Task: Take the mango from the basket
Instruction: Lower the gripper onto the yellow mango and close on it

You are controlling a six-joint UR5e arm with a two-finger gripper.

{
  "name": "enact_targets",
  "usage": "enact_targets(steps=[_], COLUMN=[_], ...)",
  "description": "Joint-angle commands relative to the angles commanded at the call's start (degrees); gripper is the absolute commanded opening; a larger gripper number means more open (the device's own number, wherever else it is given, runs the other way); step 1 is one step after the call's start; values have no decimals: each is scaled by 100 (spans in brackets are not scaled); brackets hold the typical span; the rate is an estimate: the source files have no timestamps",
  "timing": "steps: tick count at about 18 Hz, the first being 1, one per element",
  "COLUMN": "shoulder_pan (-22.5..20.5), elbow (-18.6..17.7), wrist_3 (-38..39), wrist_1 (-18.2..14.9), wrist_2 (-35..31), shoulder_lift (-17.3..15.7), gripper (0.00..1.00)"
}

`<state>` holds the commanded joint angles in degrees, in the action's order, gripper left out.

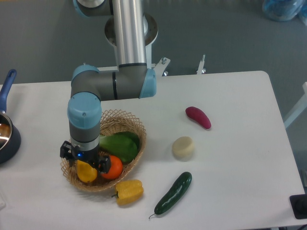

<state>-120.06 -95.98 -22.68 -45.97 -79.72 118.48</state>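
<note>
**Basket pick: hazards and materials at the grasp**

White bench (230,91), matte and flat, against a grey floor; one arm reaching down from the far side.

- Gripper (86,160): lowered into the left end of the basket, directly over the mango. Its black fingertips show on either side of the fruit; the jaws are open and have not closed on it.
- Mango (86,172): plain yellow, smooth, rounded; only its near end shows below the gripper. It lies in the left part of the basket, touching the orange.
- Basket (134,125): oval, shallow, tan wicker with an open looped rim.
- Orange (113,167): round, glossy, just right of the mango.
- Green leafy vegetable (120,144): broad, soft, filling the far right of the basket.
- Yellow pepper (128,191): lumpy, on the bench at the basket's near edge.
- Cucumber (173,192), pale round item (183,147), purple root (198,117): well apart to the right.
- Dark pan (5,136): left edge.

Risks, as judged: the smooth curved skin may slip from a shallow or off-centre grip; a finger may wedge against the orange and nudge it out; a finger caught in the weave could lift the light basket too.
</note>
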Motion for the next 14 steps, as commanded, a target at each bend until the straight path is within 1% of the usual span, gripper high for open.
enact_targets(steps=[3,6,14], shoulder_pan=[9,88,114], elbow=[-79,-18,-61], wrist_3=[0,9,0], wrist_1=[0,0,0], wrist_2=[0,0,-9], shoulder_lift=[53,88,255], gripper=[100,100,100])
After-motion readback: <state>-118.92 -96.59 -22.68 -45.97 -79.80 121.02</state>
